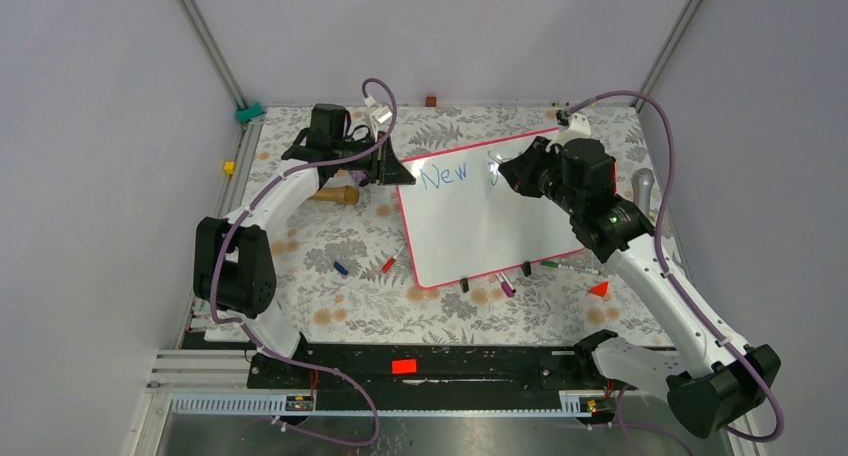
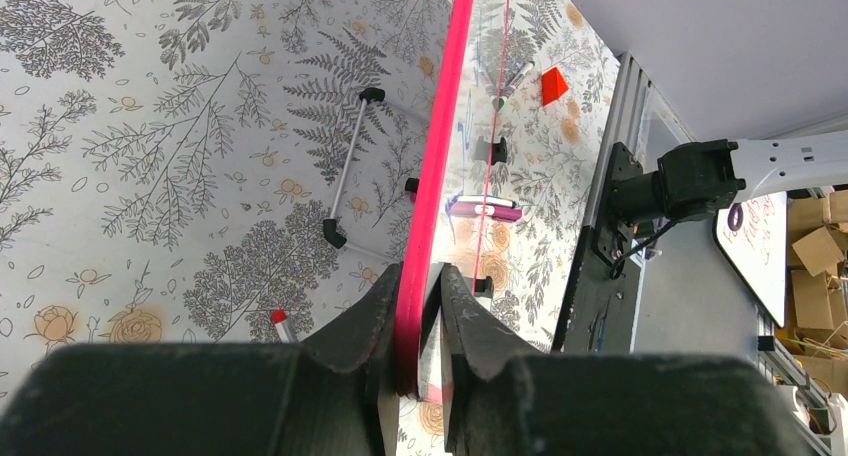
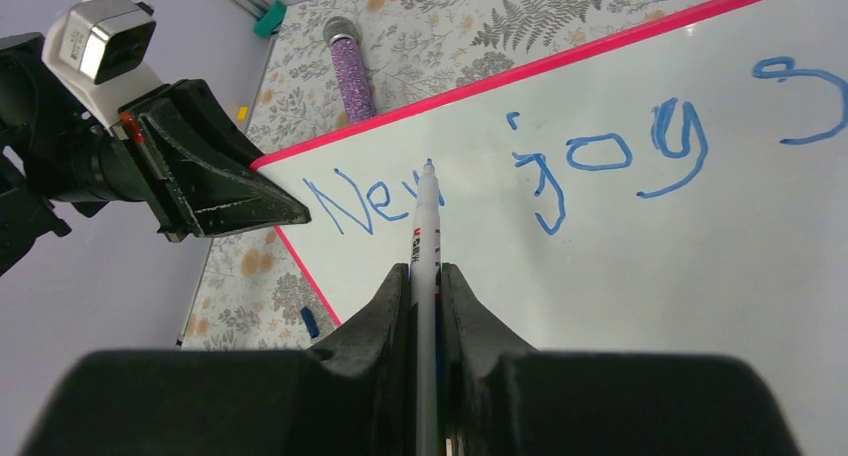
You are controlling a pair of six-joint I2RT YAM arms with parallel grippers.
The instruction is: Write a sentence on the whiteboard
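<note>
The whiteboard (image 1: 480, 216) lay in the centre of the top view, slightly right of the middle, on the floral table cover (image 1: 350, 306). The left gripper (image 1: 403, 174) met the board's upper left corner. In the left wrist view, this gripper (image 2: 420, 276) was clamped on the pink frame (image 2: 445, 126), one finger on each side. The right gripper (image 1: 505, 172) hung over the board's top edge. In its wrist view, the right gripper (image 3: 427, 273) was closed on a white marker (image 3: 428, 226), whose tip sat by the end of "New". The sentence (image 3: 560, 171), in blue, read "New jogs" across the upper half of that frame. Loose markers (image 1: 505, 284) lay along the board's lower edge in the top view.
</note>
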